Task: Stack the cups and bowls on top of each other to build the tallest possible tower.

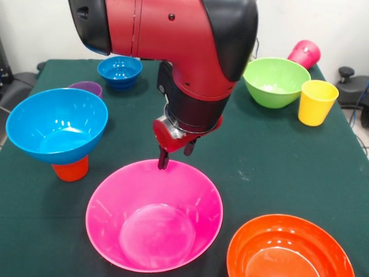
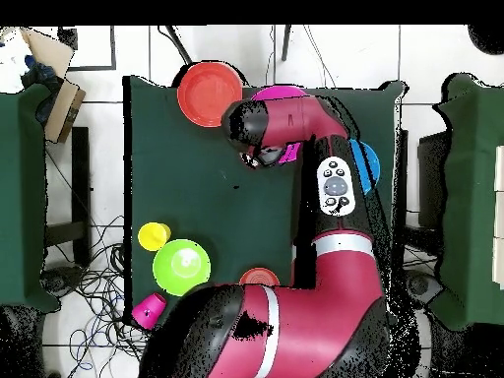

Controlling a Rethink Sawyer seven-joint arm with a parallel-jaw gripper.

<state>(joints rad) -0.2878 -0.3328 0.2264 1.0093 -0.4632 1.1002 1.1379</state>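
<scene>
The very large pink bowl (image 1: 153,219) sits upright at the front centre; the overhead view shows part of it (image 2: 281,94). My gripper (image 1: 176,154) is open, with one fingertip (image 1: 164,164) at the bowl's far rim. A medium blue bowl (image 1: 57,124) rests on an upturned orange cup (image 1: 70,169) at the left. A purple cup (image 1: 86,88) and a small blue bowl (image 1: 120,70) stand behind it. The large orange bowl (image 1: 288,251) is at the front right. The lime green bowl (image 1: 275,81), the yellow cup (image 1: 316,102) and the magenta cup (image 1: 304,53), on its side, are at the far right.
The small orange bowl (image 2: 258,277) shows only in the overhead view, partly under the arm near the robot's base. The arm's bulk (image 1: 173,34) hangs over the table's middle. The green cloth table (image 1: 271,167) ends close to the magenta cup.
</scene>
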